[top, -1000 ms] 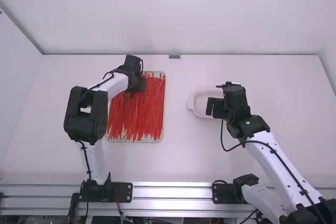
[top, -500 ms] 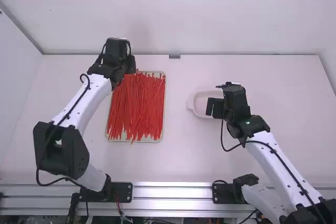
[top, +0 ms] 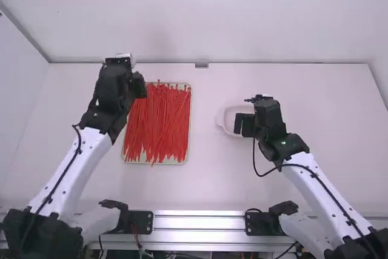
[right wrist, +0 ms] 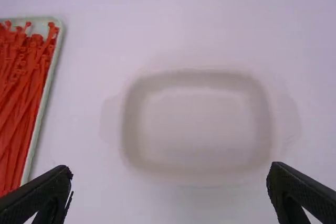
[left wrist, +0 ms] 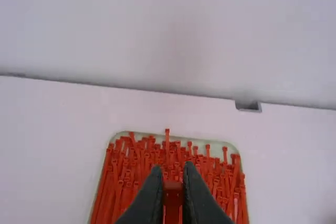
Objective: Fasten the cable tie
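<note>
A pile of red cable ties [top: 159, 122] lies on a pale tray [top: 187, 127] left of the table's middle. My left gripper [top: 134, 88] hangs above the tray's far left corner. In the left wrist view its fingers [left wrist: 153, 192] stand close together with a red cable tie [left wrist: 171, 203] pinched between them, above the ties' heads [left wrist: 210, 166]. My right gripper [top: 247, 124] hovers over an empty white dish [top: 227, 116] right of the tray. Its fingers [right wrist: 50, 184] are spread wide on either side of the dish [right wrist: 197, 74], holding nothing.
A small grey bracket [top: 201, 63] sits where the table meets the back wall. Bare white table lies to the right of the dish and in front of the tray. A side wall closes off the left edge.
The left gripper has lifted off the tray's far end, drifting left. The right arm has barely moved.
</note>
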